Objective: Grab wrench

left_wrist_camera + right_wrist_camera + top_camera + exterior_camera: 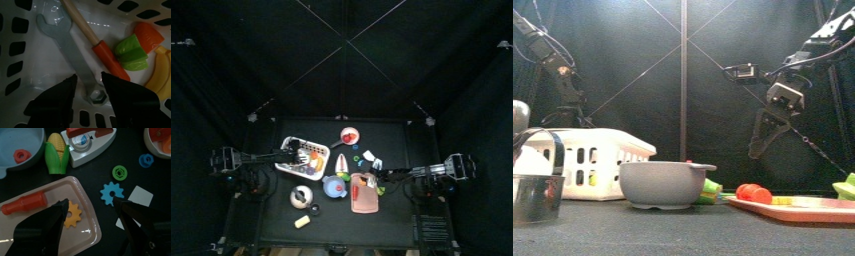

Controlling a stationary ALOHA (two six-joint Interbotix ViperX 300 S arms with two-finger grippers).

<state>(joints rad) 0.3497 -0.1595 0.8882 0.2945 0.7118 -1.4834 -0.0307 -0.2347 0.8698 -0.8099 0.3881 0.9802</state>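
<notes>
A grey metal wrench [67,47] lies on the floor of the white basket [20,60], its open end away from me. My left gripper [90,95] is open just above it, one jaw on each side of its ring end. In the top view the left gripper [295,158] hangs over the basket [305,143] at the table's left. My right gripper [93,220] is open and empty over a pink tray [80,235], at the table's right [388,179].
In the basket lie a wooden-handled tool with an orange tip [100,47], a green-and-orange toy [137,47] and a banana [159,80]. The tray holds an orange bottle [30,204] and a yellow gear [72,214]. Nearby are a blue gear [111,193], corn [57,150] and a grey bowl [664,183].
</notes>
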